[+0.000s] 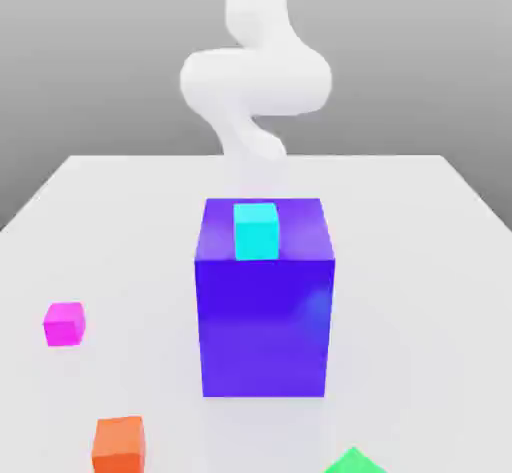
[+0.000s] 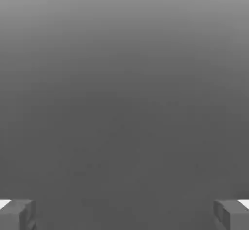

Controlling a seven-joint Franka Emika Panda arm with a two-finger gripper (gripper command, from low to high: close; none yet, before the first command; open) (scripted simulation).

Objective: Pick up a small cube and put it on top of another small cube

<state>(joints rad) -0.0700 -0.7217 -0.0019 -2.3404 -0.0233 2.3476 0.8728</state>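
On the white table (image 1: pixel 120 221), the small cube (image 1: pixel 64 323), a bright magenta-pink one, sat close to the edge at the exterior view's left, about halfway between the far and near edges, with bare tabletop all around it. Nothing touched it. Toward the near edge and a little further in from that same side lay an orange cube (image 1: pixel 119 444), well apart from the pink one.

In the middle of the table stood a big blue-violet block (image 1: pixel 265 311), upright and square to the camera. A cyan cube (image 1: pixel 256 231) rested on its top face, near the front rim of that face and roughly centred across it. Behind the block, past the far edge's middle, the white arm (image 1: pixel 255 76) rose and curled over itself, well away from every cube.

At the near edge, toward the exterior view's right, the corner of a green cube (image 1: pixel 353 461) poked into sight.

In the hand view the gripper (image 2: pixel 124 214) showed two grey fingertips (image 2: pixel 17 213) spread wide apart, with nothing between them.
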